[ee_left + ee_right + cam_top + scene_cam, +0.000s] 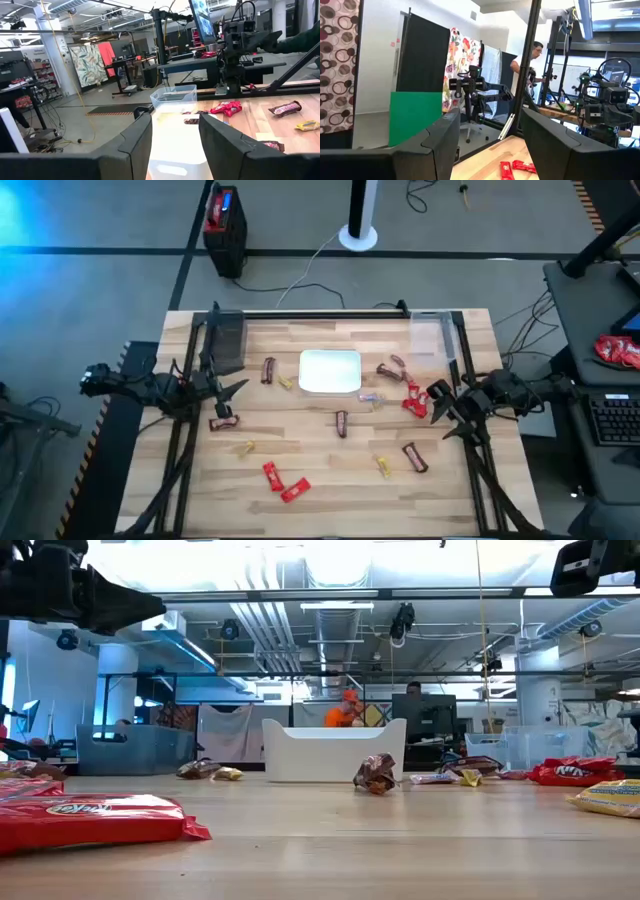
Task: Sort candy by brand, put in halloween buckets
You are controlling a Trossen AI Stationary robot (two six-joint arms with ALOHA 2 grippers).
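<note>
- Since every sweet lies loose on the wood, the sort looks barely started, maybe not at all; the candy is scattered across the table.
- Red wrappers: a pair near the front edge, another cluster on the right by the right gripper.
- Brown bars: one left of the white tray, one mid-table, one front right, one by the left gripper.
- Small yellow pieces dotted around, e.g. and.
- White tray sits at centre back and looks empty from above.
- Left clear tub at the back left corner, right clear tub at the back right; can't see any candy in either.
- Left gripper hovers at the left side, fingers apart, holding nothing.
- Right gripper hovers at the right side just beside the red cluster, fingers apart, empty.
- Left to do, as I judge it: basically everything, all three kinds into their bins.
- A person stands in the room beyond the table.
</note>
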